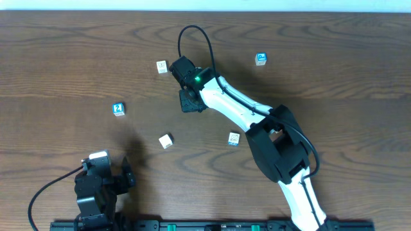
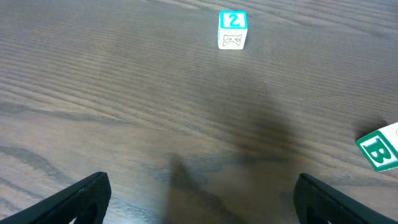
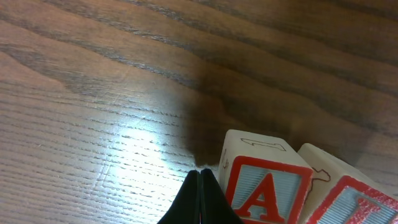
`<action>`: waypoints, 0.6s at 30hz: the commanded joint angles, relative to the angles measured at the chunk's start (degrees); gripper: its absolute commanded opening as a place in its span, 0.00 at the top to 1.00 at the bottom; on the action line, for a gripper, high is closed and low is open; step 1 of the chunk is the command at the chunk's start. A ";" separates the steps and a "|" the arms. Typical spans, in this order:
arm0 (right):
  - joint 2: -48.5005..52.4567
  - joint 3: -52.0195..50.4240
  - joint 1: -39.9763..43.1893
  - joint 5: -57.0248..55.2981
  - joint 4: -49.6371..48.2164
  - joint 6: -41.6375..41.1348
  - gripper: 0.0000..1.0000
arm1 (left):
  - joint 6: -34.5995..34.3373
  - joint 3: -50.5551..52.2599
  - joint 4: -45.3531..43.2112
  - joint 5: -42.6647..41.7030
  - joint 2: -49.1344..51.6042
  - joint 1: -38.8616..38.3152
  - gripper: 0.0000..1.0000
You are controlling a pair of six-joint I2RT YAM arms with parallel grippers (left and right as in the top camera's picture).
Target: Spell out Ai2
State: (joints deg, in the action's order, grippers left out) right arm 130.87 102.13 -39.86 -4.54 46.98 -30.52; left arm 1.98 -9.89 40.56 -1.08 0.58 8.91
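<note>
In the right wrist view, a white block with a red A [image 3: 264,186] stands on the wood table, and a second red-framed block [image 3: 348,193] touches its right side. My right gripper [image 3: 200,198] is shut and empty, its tips just left of the A block. In the overhead view the right gripper [image 1: 191,99] hides both blocks. A blue 2 block [image 1: 119,109] lies at the left; it also shows in the left wrist view [image 2: 233,29]. My left gripper [image 2: 199,199] is open and empty, low at the front left [image 1: 103,183].
Loose blocks lie around: a white one [image 1: 162,67] at the back, a blue one [image 1: 261,59] at the back right, one [image 1: 166,140] in the middle, one [image 1: 234,138] by the right arm. A green B block [image 2: 379,148] shows in the left wrist view.
</note>
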 commanded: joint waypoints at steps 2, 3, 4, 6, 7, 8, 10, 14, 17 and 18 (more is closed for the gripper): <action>0.46 -0.63 0.46 -0.87 0.20 0.04 0.99 | 0.83 0.72 0.66 0.44 -0.35 0.17 0.05; 0.46 -0.63 0.46 -1.07 0.22 -0.37 0.99 | 0.83 0.72 0.66 0.44 -0.35 0.17 0.05; 0.46 -0.63 0.46 -1.07 0.20 -0.76 0.99 | 0.83 0.72 0.66 0.44 -0.35 0.17 0.05; 0.46 -0.63 0.46 -1.05 -0.28 -0.94 0.99 | 0.85 0.72 0.66 0.44 -0.35 0.17 0.05; 0.44 -0.63 0.46 -1.05 -0.74 -0.94 0.99 | 0.83 0.72 0.66 0.44 -0.35 0.17 0.05; 0.44 -0.63 0.46 -1.05 -1.20 -0.94 0.99 | 0.83 0.72 0.66 0.44 -0.35 0.17 0.05; 0.44 -0.63 0.46 -1.03 -1.92 -0.94 0.99 | 0.83 0.72 0.66 0.44 -0.35 0.17 0.05; 0.44 -0.63 0.46 -1.03 -2.89 -0.96 0.99 | 0.83 0.74 0.66 0.44 -0.35 0.17 0.05; 0.44 -0.63 0.46 -1.27 -2.67 -1.20 0.99 | 0.83 0.72 0.66 0.44 -0.35 0.17 0.05; 0.44 -0.63 0.48 -1.60 -2.49 -1.64 0.99 | 0.83 0.72 0.66 0.44 -0.35 0.17 0.05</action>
State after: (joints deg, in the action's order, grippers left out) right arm 130.87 102.13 -39.86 -4.75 44.31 -30.85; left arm 1.98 -9.89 40.56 -1.08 0.58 8.91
